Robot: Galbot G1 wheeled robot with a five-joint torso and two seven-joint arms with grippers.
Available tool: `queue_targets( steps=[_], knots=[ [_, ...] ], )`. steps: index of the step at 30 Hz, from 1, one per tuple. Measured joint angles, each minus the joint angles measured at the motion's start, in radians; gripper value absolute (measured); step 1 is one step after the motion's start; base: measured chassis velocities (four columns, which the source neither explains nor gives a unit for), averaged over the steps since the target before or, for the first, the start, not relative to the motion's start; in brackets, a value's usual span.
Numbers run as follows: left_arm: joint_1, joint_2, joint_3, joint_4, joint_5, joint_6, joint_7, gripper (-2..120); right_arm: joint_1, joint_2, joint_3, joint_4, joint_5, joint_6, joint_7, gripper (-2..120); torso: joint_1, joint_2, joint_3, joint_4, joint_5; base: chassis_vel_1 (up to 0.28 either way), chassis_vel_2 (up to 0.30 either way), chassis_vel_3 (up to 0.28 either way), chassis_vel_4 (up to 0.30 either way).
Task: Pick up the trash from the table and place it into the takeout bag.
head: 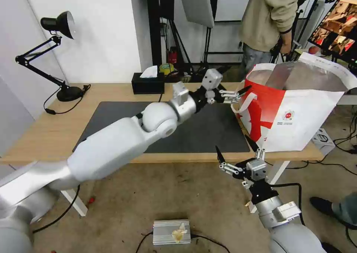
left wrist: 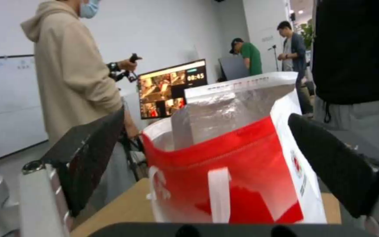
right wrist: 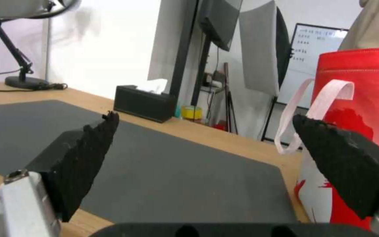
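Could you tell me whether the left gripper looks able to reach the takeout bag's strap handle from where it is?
Probably yes: the left gripper, open, sits beside the takeout bag, close to its strap handle, with nothing between.

table (head: 55, 134) | mat (head: 208, 130) | takeout bag (head: 297, 115) | tissue box (head: 147, 83) | lamp (head: 59, 59)

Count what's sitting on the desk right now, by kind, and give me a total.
Takeout bag: 1
Tissue box: 1
Desk lamp: 1
Dark mat: 1
Total: 4
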Motion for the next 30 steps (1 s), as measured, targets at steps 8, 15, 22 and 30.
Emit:
queue_targets(
  steps=[8,15,22,30],
  knots=[
    [0.155,0.133,-0.148,-0.147,0.047,-0.009,-0.004,100,0.000,0.000,0.000,0.000,0.000,0.000,0.000,100,0.000,0.000,0.000,0.0003,0.0000,0.000,0.000,0.000,0.000],
    [0.372,0.244,-0.330,-0.259,0.083,-0.020,0.003,100,0.000,0.000,0.000,0.000,0.000,0.000,0.000,100,0.000,0.000,0.000,0.0001,-0.0001,0.000,0.000,0.000,0.000],
    [0.739,0.299,-0.660,-0.388,0.152,-0.042,0.017,100,0.000,0.000,0.000,0.000,0.000,0.000,0.000,100,0.000,0.000,0.000,0.0004,0.0000,0.000,0.000,0.000,0.000],
    [1.049,0.201,-0.889,-0.487,0.272,-0.084,0.002,100,0.000,0.000,0.000,0.000,0.000,0.000,0.000,100,0.000,0.000,0.000,0.0000,0.0005,0.000,0.000,0.000,0.000]
  ],
)
